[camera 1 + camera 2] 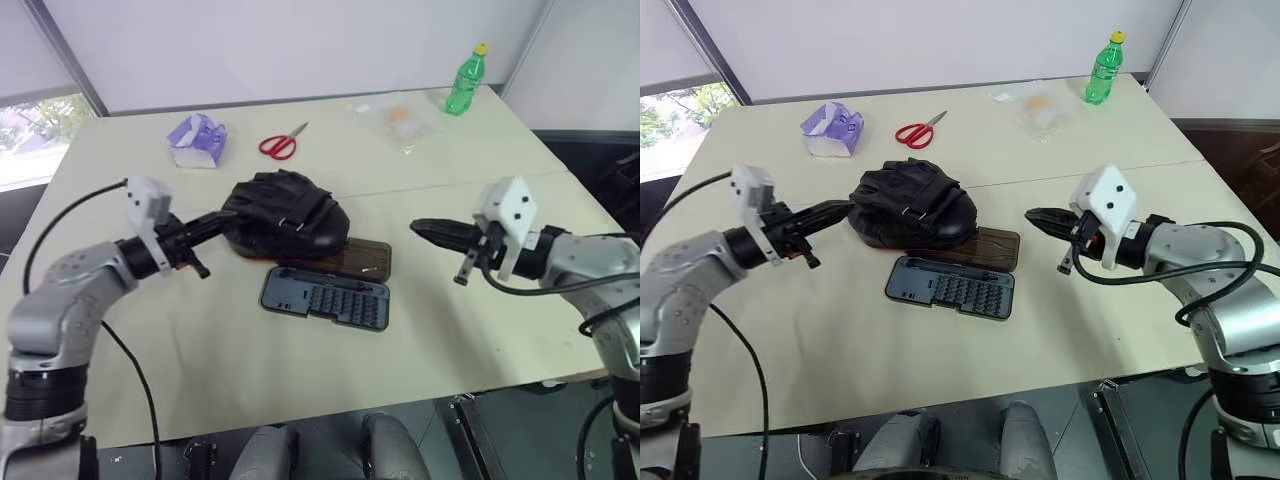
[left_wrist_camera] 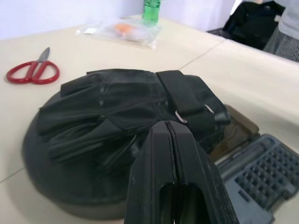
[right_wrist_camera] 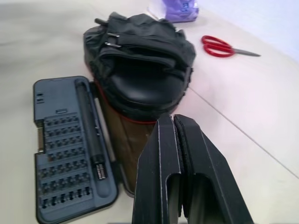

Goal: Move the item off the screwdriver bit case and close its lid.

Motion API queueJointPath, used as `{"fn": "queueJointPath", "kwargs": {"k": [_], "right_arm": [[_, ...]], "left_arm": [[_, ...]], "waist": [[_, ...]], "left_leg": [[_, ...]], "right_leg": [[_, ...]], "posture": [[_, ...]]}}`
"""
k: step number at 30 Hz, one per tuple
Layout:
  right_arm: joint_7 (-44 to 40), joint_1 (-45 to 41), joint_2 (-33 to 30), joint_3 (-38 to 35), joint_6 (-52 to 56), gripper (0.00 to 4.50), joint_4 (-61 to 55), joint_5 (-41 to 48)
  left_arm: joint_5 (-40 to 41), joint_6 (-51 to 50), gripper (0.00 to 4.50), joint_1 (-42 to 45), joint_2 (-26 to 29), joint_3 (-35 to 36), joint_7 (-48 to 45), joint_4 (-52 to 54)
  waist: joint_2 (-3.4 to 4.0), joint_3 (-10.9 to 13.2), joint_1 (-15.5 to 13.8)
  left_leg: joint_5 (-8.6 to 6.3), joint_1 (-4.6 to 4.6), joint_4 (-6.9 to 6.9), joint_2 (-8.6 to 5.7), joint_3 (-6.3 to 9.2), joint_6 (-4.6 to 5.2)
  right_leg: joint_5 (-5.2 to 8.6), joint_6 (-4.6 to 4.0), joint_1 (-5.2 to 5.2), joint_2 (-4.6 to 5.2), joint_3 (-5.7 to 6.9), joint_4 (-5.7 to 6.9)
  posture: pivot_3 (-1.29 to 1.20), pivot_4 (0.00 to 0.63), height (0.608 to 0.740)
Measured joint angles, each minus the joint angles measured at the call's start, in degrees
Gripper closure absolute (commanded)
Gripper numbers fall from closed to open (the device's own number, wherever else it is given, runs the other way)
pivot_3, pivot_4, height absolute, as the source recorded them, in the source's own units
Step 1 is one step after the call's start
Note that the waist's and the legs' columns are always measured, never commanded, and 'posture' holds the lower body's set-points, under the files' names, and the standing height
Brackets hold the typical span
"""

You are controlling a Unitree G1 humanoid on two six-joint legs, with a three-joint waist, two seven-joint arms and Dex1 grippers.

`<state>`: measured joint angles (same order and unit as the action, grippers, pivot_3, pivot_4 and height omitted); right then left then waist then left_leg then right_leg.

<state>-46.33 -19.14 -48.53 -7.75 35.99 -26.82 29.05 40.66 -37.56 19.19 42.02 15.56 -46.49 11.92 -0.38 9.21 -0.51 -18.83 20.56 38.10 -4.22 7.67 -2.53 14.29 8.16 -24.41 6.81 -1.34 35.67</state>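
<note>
The left claw (image 1: pixel 222 219) is clenched with nothing between its fingers, its tip right at the near-left edge of the focus mitt (image 1: pixel 287 214); whether it actually touches the padding cannot be told. The right claw (image 1: pixel 428 229) is likewise clenched and empty, hanging over bare desk (image 1: pixel 520 330) well apart from the mitt, pointing toward it from the other side. The mitt lies padded side down, straps up, resting on the lid (image 1: pixel 363 259) of the screwdriver bit case (image 1: pixel 326 296): the smoky-brown panel lies flat and open on the desk beyond the grey tray, and the mitt covers most of its left part, leaving only the right end bare. The tray itself, with its rows of bits, lies uncovered in front. The step in hand looks like the first one, clearing the mitt off the lid, and it is not yet done. The left claw seems placed to push or to unclench and take the mitt's edge; either way the mitt has to go sideways or away from the robot, toward free desk, without dragging the light case along. Only then can the lid be folded over the tray. Farther off lie red scissors (image 1: pixel 281 145), a purple tissue pack (image 1: pixel 197 140), a clear bag (image 1: pixel 398 119) and a green bottle (image 1: pixel 465 80).
</note>
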Motion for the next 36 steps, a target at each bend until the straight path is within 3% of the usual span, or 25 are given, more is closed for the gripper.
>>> {"fn": "queueJointPath", "kwargs": {"k": [30,33,36], "right_arm": [[1.89,0.55,1.23,0.12,0.46,4.46,-1.08,1.06],[1.97,0.56,1.24,0.13,0.45,4.5,-1.08,1.0],[2.13,0.21,1.46,0.46,0.45,4.5,-1.07,1.0]], "left_arm": [[4.08,-6.98,4.5,3.91,0.26,1.1,2.7,-0.29],[4.13,-7.14,3.63,3.91,0.22,1.1,3.04,-0.72],[4.38,-7.22,2.23,4.57,0.21,1.08,3.02,-1.43]], "waist": [[-0.04,0.02,-0.09],[-0.04,0.02,-0.06],[-0.04,0.02,-0.02]], "left_leg": [[0.0,0.03,0.02,-0.01,0.0,0.0],[0.0,0.03,0.02,0.0,0.01,0.0],[0.0,0.03,0.01,0.0,0.01,0.0]], "right_leg": [[0.0,0.01,-0.02,0.01,0.0,0.01],[0.0,0.0,-0.03,0.0,0.01,0.01],[0.0,0.0,-0.03,0.0,0.01,0.02]], "posture": [[0.0,0.15,0.74],[0.0,0.15,0.74],[0.0,0.15,0.74]]}}
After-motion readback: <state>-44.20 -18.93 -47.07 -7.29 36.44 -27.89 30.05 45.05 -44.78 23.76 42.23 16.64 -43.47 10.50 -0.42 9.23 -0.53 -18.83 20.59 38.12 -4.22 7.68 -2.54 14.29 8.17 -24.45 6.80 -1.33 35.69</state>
